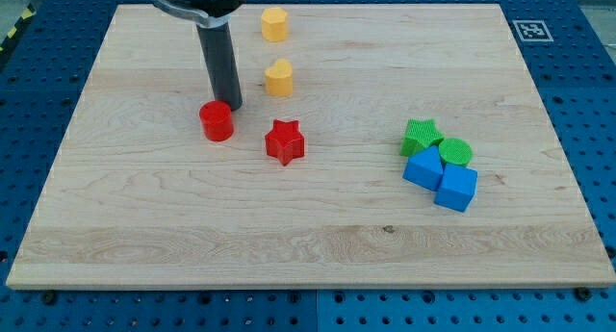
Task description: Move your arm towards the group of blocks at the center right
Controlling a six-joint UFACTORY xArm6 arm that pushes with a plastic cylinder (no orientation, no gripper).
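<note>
My tip rests on the board at the upper left, just behind and touching or nearly touching the red cylinder. The group at the centre right lies far to the tip's right: a green star, a green cylinder, a blue triangular block and a blue cube, all packed together. A red star lies between the tip and that group.
A yellow hexagonal block sits near the view's top and a yellow heart-like block just right of the rod. The wooden board lies on a blue perforated table, with a marker tag at top right.
</note>
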